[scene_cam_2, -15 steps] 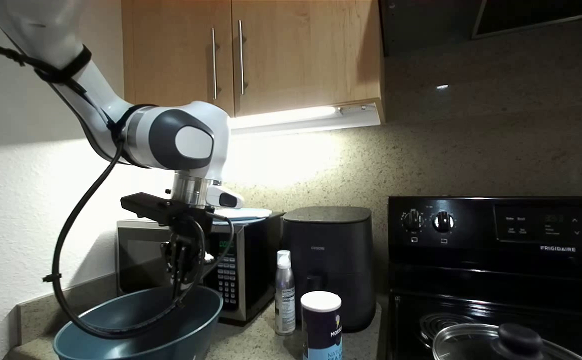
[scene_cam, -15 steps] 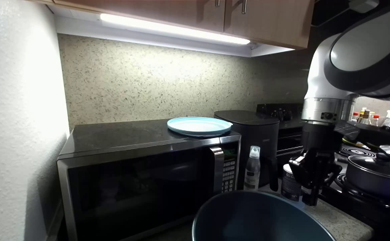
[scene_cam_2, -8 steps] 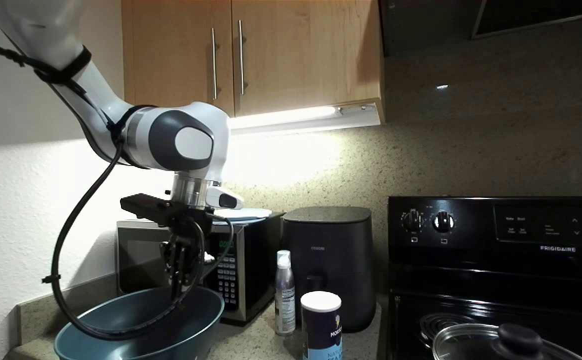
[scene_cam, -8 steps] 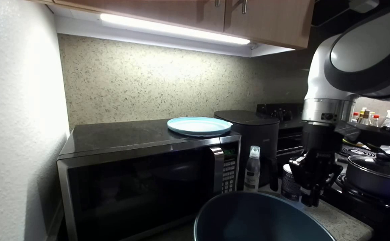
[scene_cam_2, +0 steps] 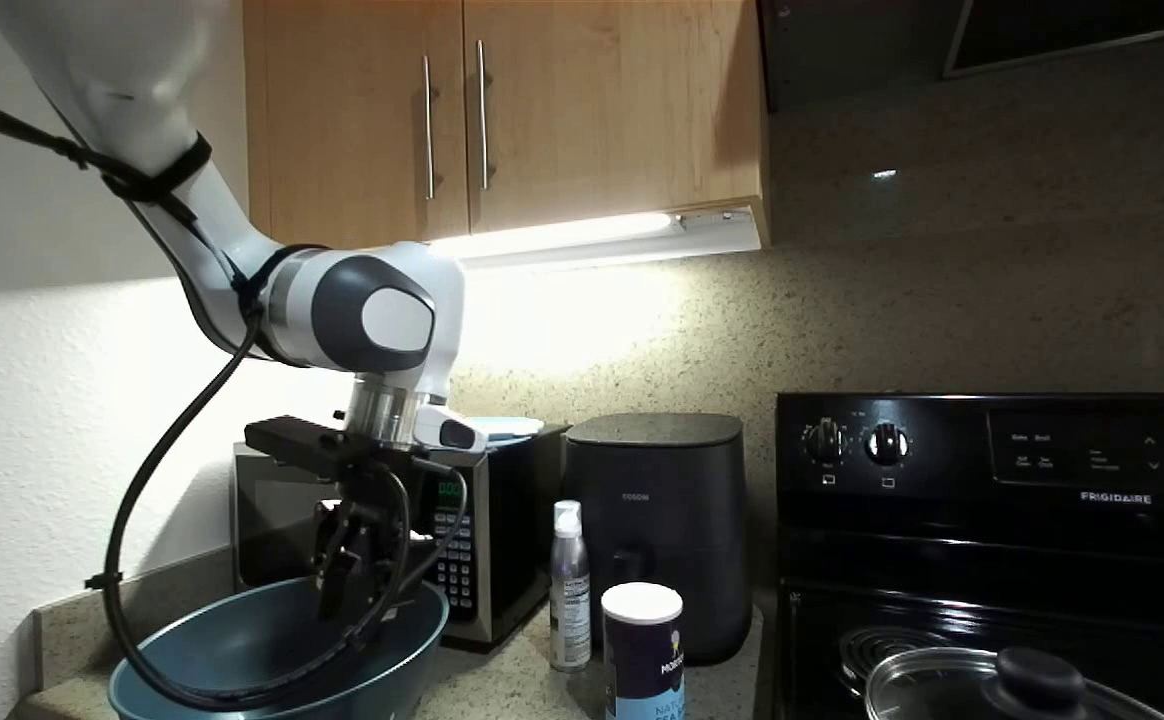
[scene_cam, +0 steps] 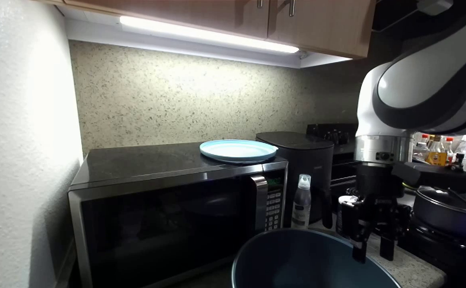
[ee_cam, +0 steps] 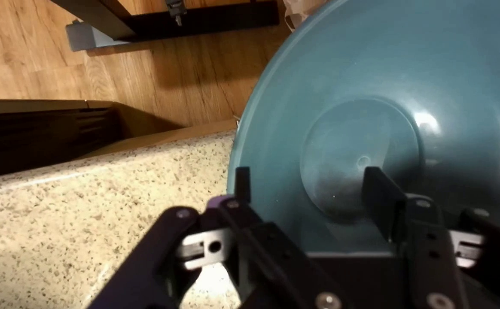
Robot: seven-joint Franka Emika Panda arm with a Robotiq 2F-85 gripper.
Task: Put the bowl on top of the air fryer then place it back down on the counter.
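Jaws wide apart, the gripper (ee_cam: 308,184) hangs over the bowl (ee_cam: 353,77) in the wrist view, and the bowl's teal inside shows in the gap between them. The jaw nearer the left edge of that frame overlaps the bowl's rim; whether it touches, I cannot tell. The bowl fills most of the right side there, hiding part of the edge of the counter (ee_cam: 82,223), which spreads pale and speckled at the lower left. Wood floor (ee_cam: 35,73) shows at the upper left.

In both exterior views the bowl is cut off by the bottom of the frame, in front of the microwave (scene_cam: 165,224). The air fryer (scene_cam_2: 654,530) stands just right of centre in an exterior view, beside the microwave, with a spray bottle (scene_cam_2: 570,590) in front of its left side and a white-lidded tub (scene_cam_2: 642,645) at the bottom edge. A pale blue plate (scene_cam: 239,150) lies on the microwave, towards the right-hand end. The stove (scene_cam_2: 1002,520) takes up the right of an exterior view. The arm (scene_cam_2: 362,310) comes in from the upper left, its black cable (scene_cam_2: 110,545) looping down across the bowl. Cupboards (scene_cam_2: 602,110) fill the top, a lit lamp (scene_cam_2: 572,232) beneath.
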